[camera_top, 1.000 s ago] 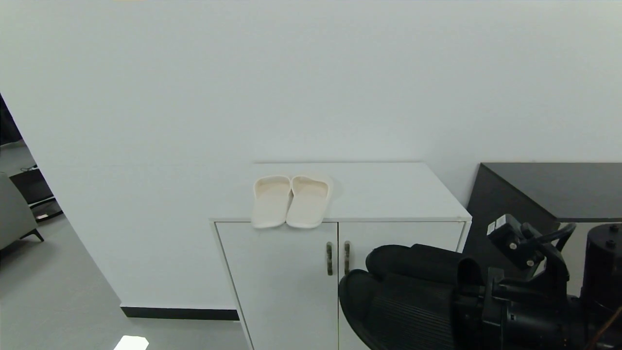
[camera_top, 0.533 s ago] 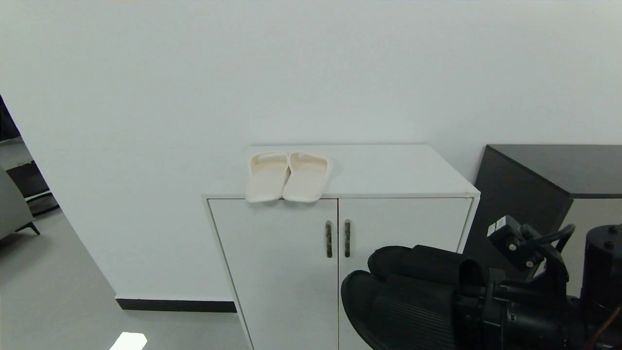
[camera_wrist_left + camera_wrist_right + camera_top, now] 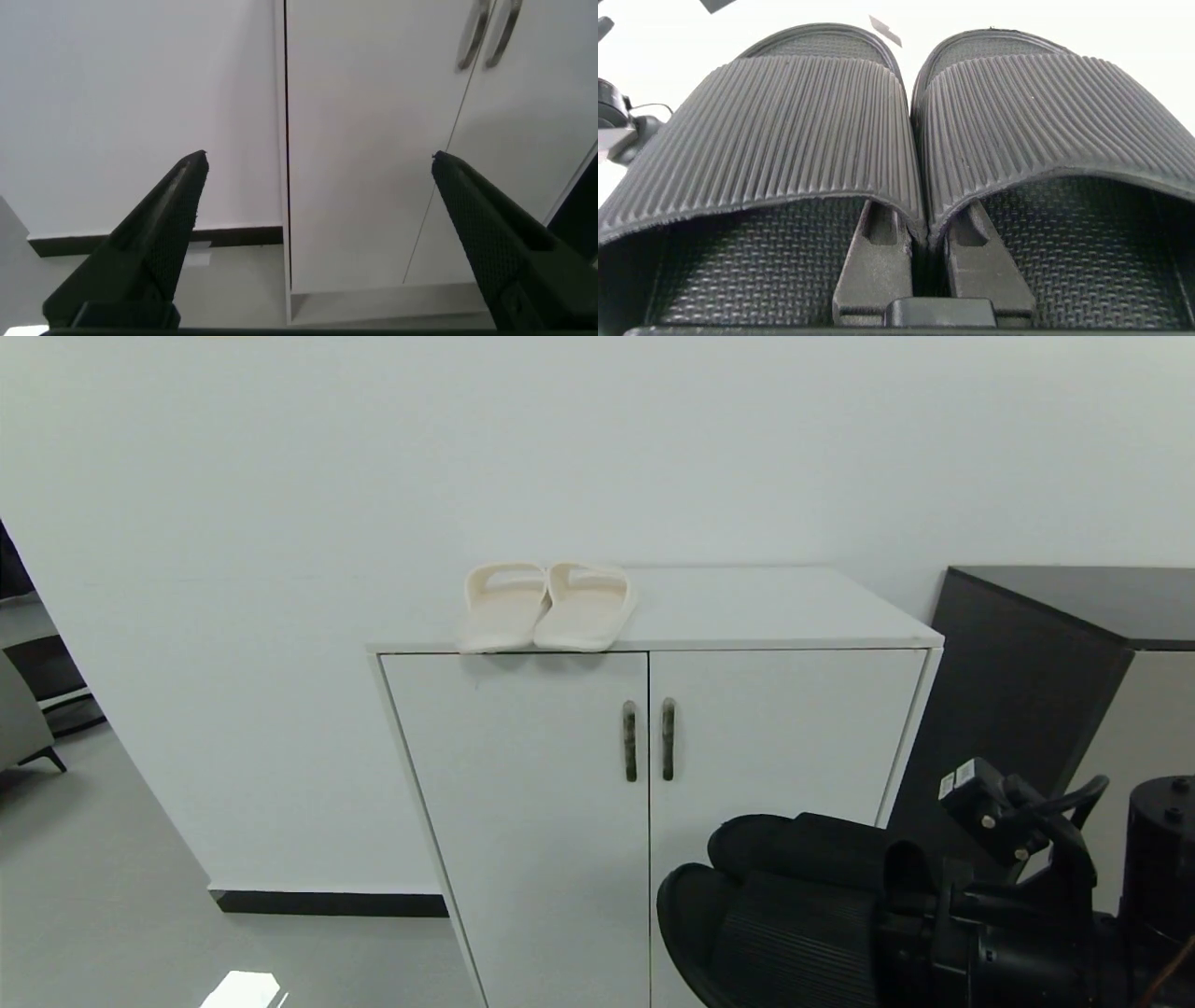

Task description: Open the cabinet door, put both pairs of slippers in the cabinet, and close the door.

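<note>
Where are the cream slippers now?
In the head view, the cream slippers lie side by side on top of the white cabinet, at its front edge above the left door.

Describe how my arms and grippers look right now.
Left gripper: two black tapering fingers with dotted-textured inner faces. Right gripper: flat black fingers. Right arm: black, with a boxy housing carrying a small white label and a looping black cable.

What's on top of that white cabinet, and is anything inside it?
A pair of cream slippers lies on top of the cabinet, side by side toward its left, heels at the front edge. Both doors are shut, so the inside is hidden.
</note>
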Motion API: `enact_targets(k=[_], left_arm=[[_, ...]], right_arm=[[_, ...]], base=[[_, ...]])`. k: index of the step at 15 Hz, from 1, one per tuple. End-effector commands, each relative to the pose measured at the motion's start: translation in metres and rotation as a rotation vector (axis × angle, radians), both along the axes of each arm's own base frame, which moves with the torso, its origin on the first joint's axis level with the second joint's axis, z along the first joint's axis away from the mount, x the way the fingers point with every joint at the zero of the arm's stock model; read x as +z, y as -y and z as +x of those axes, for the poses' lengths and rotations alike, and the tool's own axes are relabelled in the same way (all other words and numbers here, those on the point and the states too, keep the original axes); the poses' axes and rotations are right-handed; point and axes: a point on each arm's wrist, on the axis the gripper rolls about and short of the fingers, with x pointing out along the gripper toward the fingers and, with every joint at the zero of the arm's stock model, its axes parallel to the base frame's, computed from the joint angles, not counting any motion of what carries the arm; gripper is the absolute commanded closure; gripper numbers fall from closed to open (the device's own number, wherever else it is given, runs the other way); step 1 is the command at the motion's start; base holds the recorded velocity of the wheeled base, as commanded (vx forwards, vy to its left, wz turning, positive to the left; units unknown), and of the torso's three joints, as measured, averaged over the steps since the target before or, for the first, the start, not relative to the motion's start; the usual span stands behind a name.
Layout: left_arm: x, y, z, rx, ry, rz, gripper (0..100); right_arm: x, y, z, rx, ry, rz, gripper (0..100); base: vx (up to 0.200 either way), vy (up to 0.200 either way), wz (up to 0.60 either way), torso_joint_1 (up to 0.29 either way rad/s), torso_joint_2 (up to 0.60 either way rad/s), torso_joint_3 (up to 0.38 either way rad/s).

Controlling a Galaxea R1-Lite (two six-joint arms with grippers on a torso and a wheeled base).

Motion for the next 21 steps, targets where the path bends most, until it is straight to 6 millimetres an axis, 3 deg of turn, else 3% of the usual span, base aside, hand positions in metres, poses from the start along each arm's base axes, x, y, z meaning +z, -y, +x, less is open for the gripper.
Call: enact_targets(k=[1,9,11,12,13,14,15,16,18,21], left_arm=[[0.000,0.000,0.000,-0.001,-0.001,0.001,0],[0.002,0.000,0.004,-0.027,-0.051,0.035,0],[0.004,0.000,0.014,-0.098,-0.165,0.043,0],[0.021,0.000,0.014,-0.103,-0.100,0.039,0],[0.052,0.000,0.016,-0.105,-0.036,-0.021,0],[0.056,0.000,0.016,-0.105,-0.031,-0.032,0],[0.085,0.002,0.026,-0.161,-0.045,-0.074,0],[0.090,0.004,0.032,-0.200,-0.067,-0.078,0],[0.100,0.010,0.054,-0.438,-0.150,-0.090,0],[0.122,0.020,0.098,-0.680,-0.183,-0.106,0]], right_arm=[[-0.001,0.000,0.000,0.005,0.008,-0.009,100],[-0.002,0.000,0.000,0.003,0.015,-0.007,100],[-0.003,0.000,0.001,0.000,0.012,-0.010,100],[-0.004,0.002,0.001,-0.005,0.007,-0.014,100],[-0.005,0.002,0.001,-0.008,0.004,-0.016,100],[-0.005,0.002,0.001,-0.008,0.005,-0.015,100],[-0.005,0.002,0.002,-0.007,0.004,-0.017,100],[-0.005,0.002,0.002,-0.007,0.006,-0.016,100],[-0.005,0.003,0.001,-0.004,0.020,-0.013,100],[-0.005,0.004,0.000,-0.004,0.035,0.000,100]], base=[[0.000,0.000,0.00,-0.178,0.47,0.290],[0.000,0.000,0.00,-0.157,0.46,0.303],[0.000,0.000,0.00,-0.093,0.37,0.271],[0.000,0.000,0.00,-0.036,0.17,0.105],[0.000,0.000,0.00,-0.027,0.11,0.041],[0.000,0.000,0.00,-0.012,0.06,0.041],[0.000,0.000,0.00,0.000,0.00,0.000],[0.000,0.000,0.00,0.000,0.00,0.000],[0.000,0.000,0.00,0.000,0.00,0.000],[0.000,0.000,0.00,0.000,0.00,0.000]])
